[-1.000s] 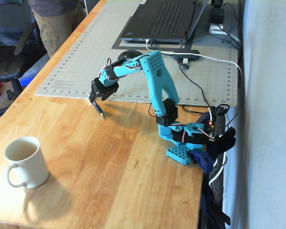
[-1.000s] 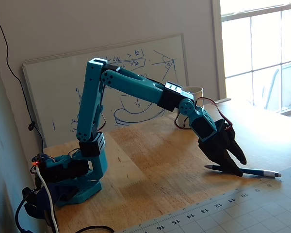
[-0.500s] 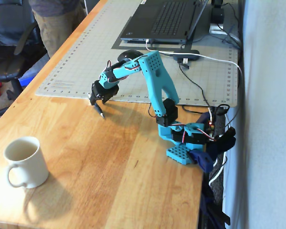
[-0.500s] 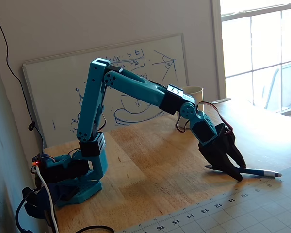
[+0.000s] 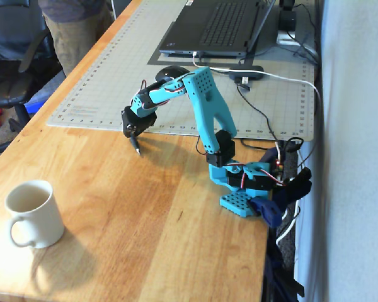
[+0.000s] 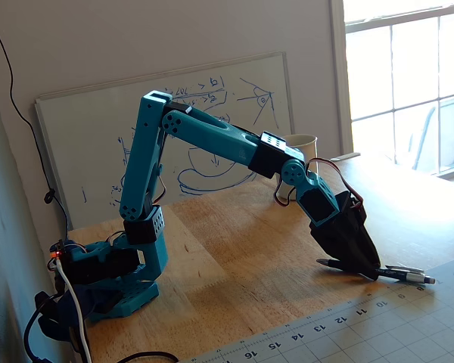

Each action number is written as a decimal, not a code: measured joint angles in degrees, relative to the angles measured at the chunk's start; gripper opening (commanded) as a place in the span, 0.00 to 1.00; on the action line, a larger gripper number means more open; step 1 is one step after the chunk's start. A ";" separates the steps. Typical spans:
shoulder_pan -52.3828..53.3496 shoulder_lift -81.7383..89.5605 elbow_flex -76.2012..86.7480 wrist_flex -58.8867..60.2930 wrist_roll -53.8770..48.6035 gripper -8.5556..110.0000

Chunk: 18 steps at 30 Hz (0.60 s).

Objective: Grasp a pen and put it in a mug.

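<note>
While your gripper pinches the pen low over the table, the mug sits well apart, near left in a fixed view.

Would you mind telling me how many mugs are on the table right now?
1. The cream-white mug stands at the wooden table's near left corner in a fixed view, far from the pen.

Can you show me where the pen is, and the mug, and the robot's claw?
pen (image 6: 408, 274): a fixed view, on its pale end by the mat.
mug (image 5: 33, 217): a fixed view, on its cream side wall.
gripper (image 6: 367, 271): a fixed view, between the black fingertips, closed on the pen.
</note>
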 measured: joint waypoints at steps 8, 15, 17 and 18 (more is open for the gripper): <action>0.00 0.00 0.00 0.00 0.00 0.11; -1.85 0.00 0.00 0.00 0.00 0.12; -2.64 0.88 0.09 0.00 0.00 0.12; -3.08 1.67 0.09 0.00 0.00 0.12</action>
